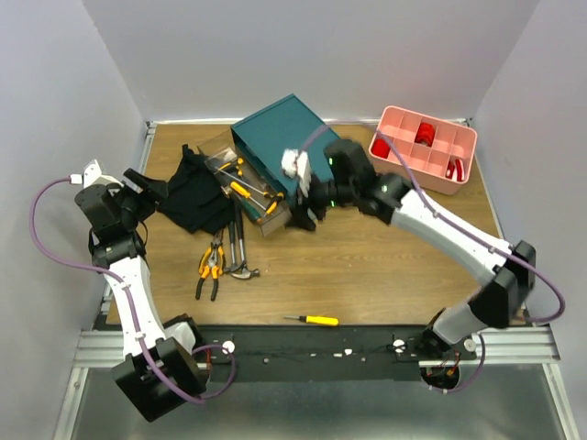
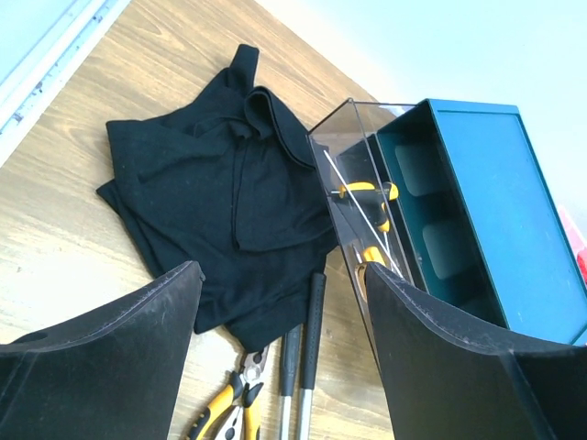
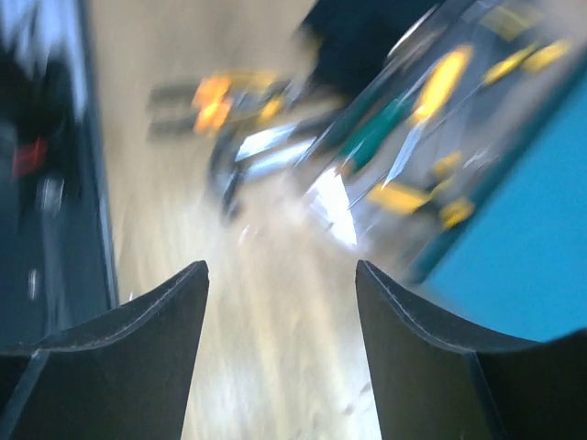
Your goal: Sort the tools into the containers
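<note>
The dark teal drawer box (image 1: 275, 136) lies at the back middle, with a clear drawer (image 1: 246, 188) pulled out that holds yellow-handled screwdrivers. Orange-and-black pliers (image 1: 211, 266) and two hammers (image 1: 240, 249) lie in front of the drawer. A yellow screwdriver (image 1: 314, 320) lies near the front edge. My left gripper (image 1: 151, 188) is open and empty above the cloth's left side. In the left wrist view (image 2: 280, 302) the pliers (image 2: 229, 417) and hammer handles (image 2: 304, 339) show between its fingers. My right gripper (image 1: 303, 216) is open and empty beside the drawer's right end; its view (image 3: 280, 284) is blurred.
A black cloth (image 1: 195, 192) lies crumpled left of the drawer and shows in the left wrist view (image 2: 211, 202). A pink compartment tray (image 1: 424, 148) with red pieces stands at the back right. The white piece by the box is part of my right gripper.
</note>
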Robot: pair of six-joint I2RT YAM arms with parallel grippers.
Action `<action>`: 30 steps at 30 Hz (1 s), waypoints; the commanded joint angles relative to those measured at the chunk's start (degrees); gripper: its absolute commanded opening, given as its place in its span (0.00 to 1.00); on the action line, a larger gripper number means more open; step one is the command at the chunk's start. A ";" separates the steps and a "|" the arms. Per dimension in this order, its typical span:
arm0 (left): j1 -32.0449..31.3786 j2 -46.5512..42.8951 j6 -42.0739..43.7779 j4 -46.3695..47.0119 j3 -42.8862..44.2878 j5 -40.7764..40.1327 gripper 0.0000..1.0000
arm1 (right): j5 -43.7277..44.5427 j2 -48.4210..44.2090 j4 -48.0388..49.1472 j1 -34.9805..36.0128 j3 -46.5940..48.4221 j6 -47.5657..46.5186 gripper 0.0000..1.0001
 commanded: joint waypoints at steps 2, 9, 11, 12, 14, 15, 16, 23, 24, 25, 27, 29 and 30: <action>0.19 1.81 0.37 2.18 2.89 1.87 0.82 | -8.74 -5.71 0.88 0.97 -27.74 -14.28 0.73; -0.43 0.93 1.25 1.48 1.93 1.52 0.82 | 1.36 -6.77 11.34 10.20 -40.76 -8.50 0.76; -0.52 0.58 1.77 0.95 1.83 1.61 0.82 | 1.89 -5.37 12.05 12.66 -40.94 -4.98 0.76; -0.52 0.14 1.95 0.77 1.57 1.52 0.82 | 2.16 -5.28 12.57 13.45 -41.81 -4.36 0.76; -0.78 -0.39 2.04 0.42 1.31 1.70 0.82 | 2.51 -5.54 14.50 15.39 -43.05 -3.65 0.76; -0.78 -0.65 1.95 0.42 0.96 1.70 0.82 | 2.86 -5.54 15.03 16.00 -44.01 -3.48 0.76; -0.96 -1.26 1.95 0.42 0.69 1.70 0.82 | 3.82 -5.54 16.17 16.88 -44.28 -3.22 0.76; -1.04 -3.46 0.90 1.39 -0.54 1.26 0.82 | 7.61 -2.20 17.85 20.57 -44.63 -2.95 0.75; -1.04 -3.73 0.99 1.21 -0.63 1.08 0.82 | 7.61 -2.20 18.11 21.10 -44.89 -2.86 0.75; -1.04 -4.16 1.07 1.04 -0.54 1.00 0.82 | 7.78 -2.02 18.55 21.80 -45.16 -2.08 0.75; -1.04 -4.60 1.07 0.33 -0.45 0.56 0.82 | 8.57 -1.76 18.73 22.42 -45.34 -1.37 0.73; -1.04 -5.05 0.99 -0.28 -0.28 0.38 0.82 | 10.94 -0.53 19.08 23.30 -45.07 -0.40 0.72; -1.04 -5.22 0.90 -0.54 -0.10 0.29 0.82 | 12.08 0.08 19.17 23.65 -44.55 -0.14 0.72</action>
